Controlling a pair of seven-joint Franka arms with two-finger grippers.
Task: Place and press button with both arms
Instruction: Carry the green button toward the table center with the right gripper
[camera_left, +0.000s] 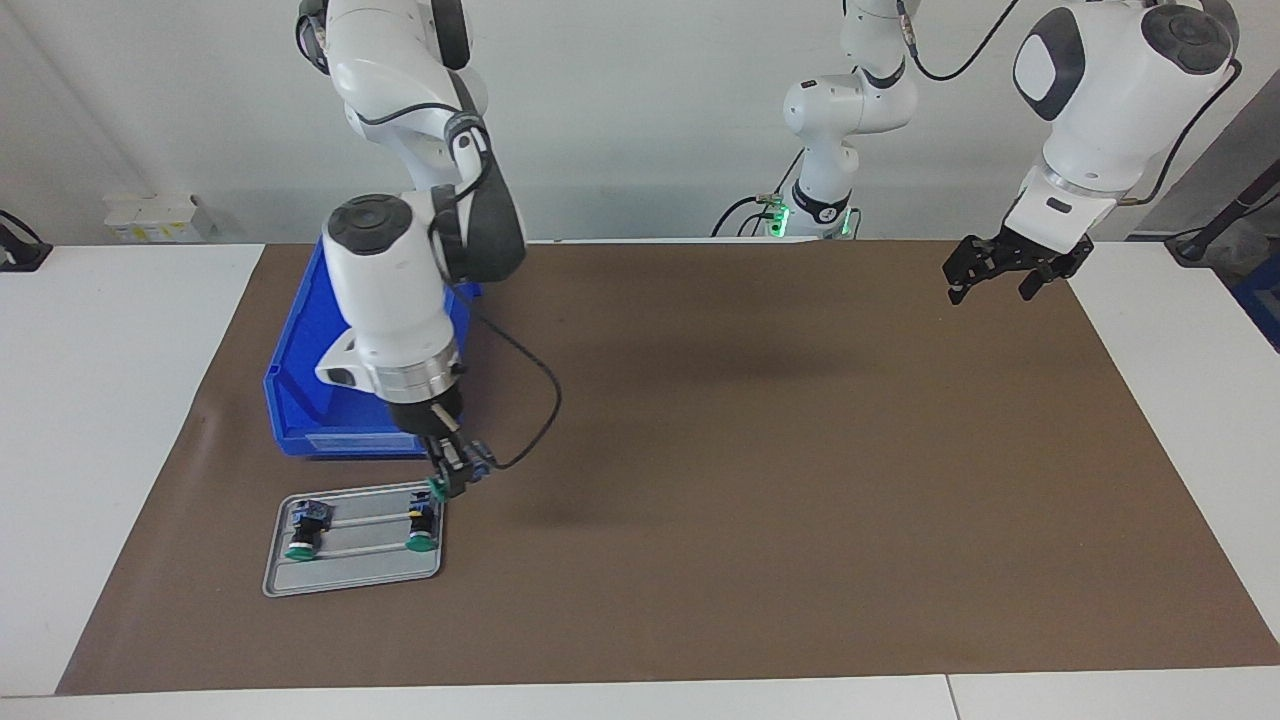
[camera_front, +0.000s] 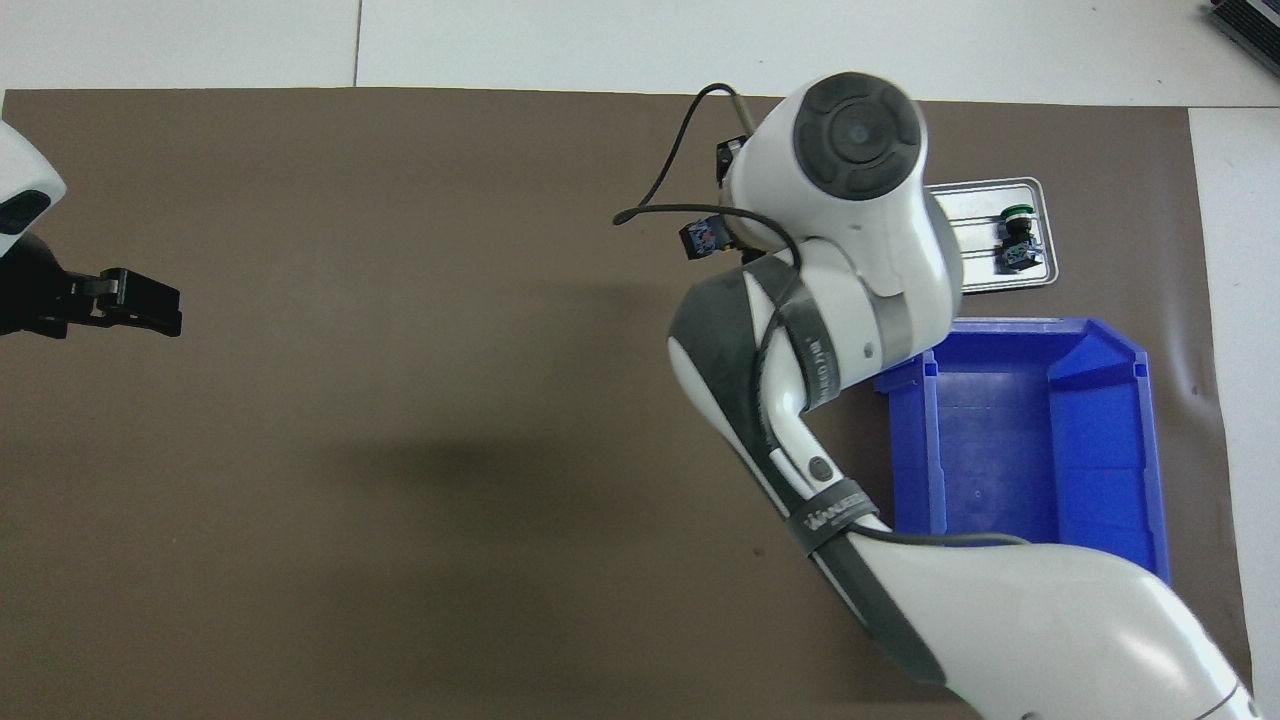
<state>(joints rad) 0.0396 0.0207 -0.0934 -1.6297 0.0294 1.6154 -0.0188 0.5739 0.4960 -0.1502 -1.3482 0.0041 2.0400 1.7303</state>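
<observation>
- Right gripper (camera_left: 455, 478): clenched on a green-capped button (camera_left: 440, 487), held high over the mat, beside the grey metal tray (camera_left: 350, 580) that lies toward the blue bin; the green cap faces the tray, and the grey-blue terminal block (camera_front: 703, 238) shows past the wrist in the overhead view.
- The held button hangs well clear of the tray.
- Tray: two more green-capped buttons lie in its grooves, one (camera_left: 421, 527) nearer the gripper but well below it, the other (camera_left: 305, 530) toward the right arm's end of the table.
- Blue bin (camera_left: 300, 400): stands just beside the tray, nearer to the robots, partly covered by the right arm (camera_left: 390, 300).
- Brown mat (camera_left: 750, 480): covers the table under all of this.
- Left gripper (camera_left: 1000, 272): waits raised over the mat at the left arm's end of the table, well apart from the tray; its fingers stand parted, holding nothing.
- Risk: the grip appears to sit on the short body close to the cap, so the button could twist or slip on release and roll out of a groove.
- Risk: a descent too close to the nearest seated button could knock it, though the gripper is still well above and to the side of it.
</observation>
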